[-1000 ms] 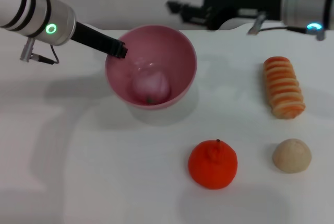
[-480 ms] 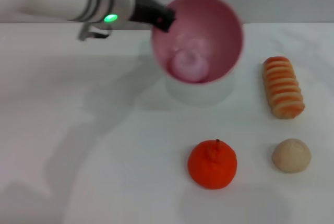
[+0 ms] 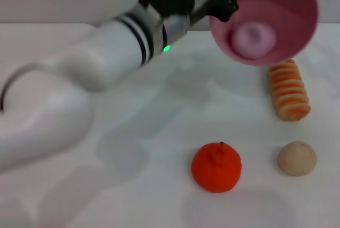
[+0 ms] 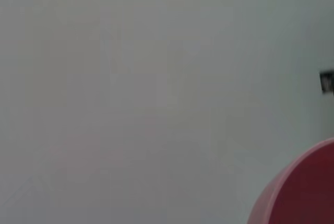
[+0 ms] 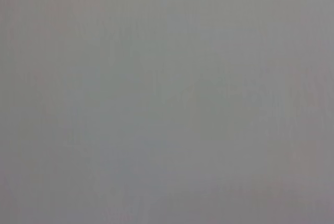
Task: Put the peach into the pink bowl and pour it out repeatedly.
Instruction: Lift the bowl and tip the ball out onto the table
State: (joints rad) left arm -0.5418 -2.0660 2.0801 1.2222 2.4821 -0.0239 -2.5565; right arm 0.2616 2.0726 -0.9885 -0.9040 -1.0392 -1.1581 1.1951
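Up in the air at the far right of the table (image 3: pixel 106 196), the peach (image 3: pixel 254 39) sits inside the pink bowl (image 3: pixel 289 5), low against the tilted wall. The left gripper (image 3: pixel 227 0) is clamped on the bowl's rim. The right gripper isn't in view anywhere, and its wrist view is just blank grey.

What worries me: the bowl is tipped toward the camera and hangs right above the striped orange pastry thing (image 3: pixel 289 90). If it pours from here, I'd guess the peach drops on that and bounces off who knows where, maybe off the edge. A one-sided rim pinch could also let the bowl swivel mid-pour.

Looks-wise, the peach is a small pale pink ball, lighter than the glossy bowl. The orange fruit (image 3: pixel 216 167) and beige ball (image 3: pixel 297 158) sit nearer the camera, well apart from it.
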